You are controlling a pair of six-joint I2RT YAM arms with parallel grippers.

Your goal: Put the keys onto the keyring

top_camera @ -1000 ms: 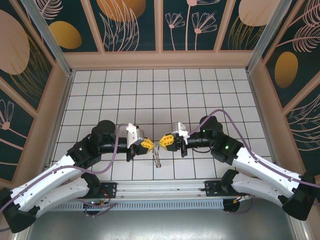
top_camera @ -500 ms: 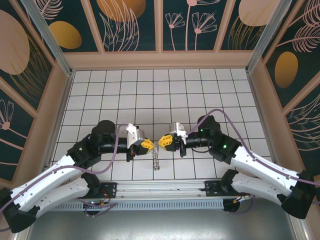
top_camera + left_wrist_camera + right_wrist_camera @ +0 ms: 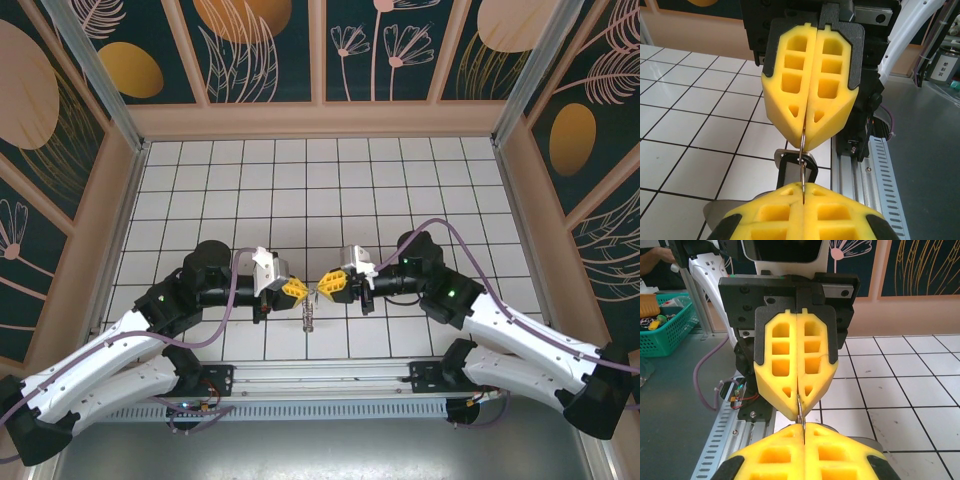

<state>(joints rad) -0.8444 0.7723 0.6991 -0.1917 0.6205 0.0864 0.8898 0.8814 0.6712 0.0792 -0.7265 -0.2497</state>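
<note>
Our left gripper and right gripper both clamp the keyring (tips nearly touching). We should hold steady while threading the keys.

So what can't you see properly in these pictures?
- Keys: in the left wrist view, the bottom part is behind the left end effector.
- Keyring: a thin edge-on line there, its ends pinched inside that one and the right end effector.
- Whether the keys are threaded on: too small from the top view, blocked in both wrist views.
</note>
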